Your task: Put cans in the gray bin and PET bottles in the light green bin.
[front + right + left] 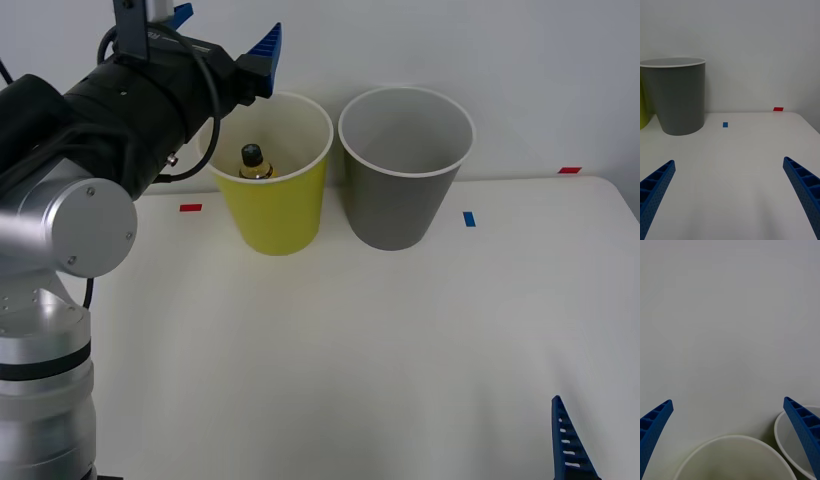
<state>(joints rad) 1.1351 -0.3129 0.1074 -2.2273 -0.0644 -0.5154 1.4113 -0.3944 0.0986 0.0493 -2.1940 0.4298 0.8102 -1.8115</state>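
So the PET bottle (255, 162) is sitting upright inside the light green bin (275, 215), black cap up, down near the bottom by the look of it. My left gripper (225, 35) hangs above that bin's rim on the far-left side, fingers spread wide with nothing between them. From my left wrist view both white rims sit right under the fingertips, light green bin's mouth directly below.

My read: the drop is done and the step in hand is just getting clear. Best way to do that is lift straight up off the light green bin first, then swing back, so a finger doesn't clip the rim and tip the thing over. It's tall and tapered, so I'd guess it tips easily.

Gray bin (403, 190) stands just right of the light green bin, nearly touching, and looks empty. My right gripper (729, 195) is parked low over the table, well in front of the gray bin, wide open too, holding nothing.
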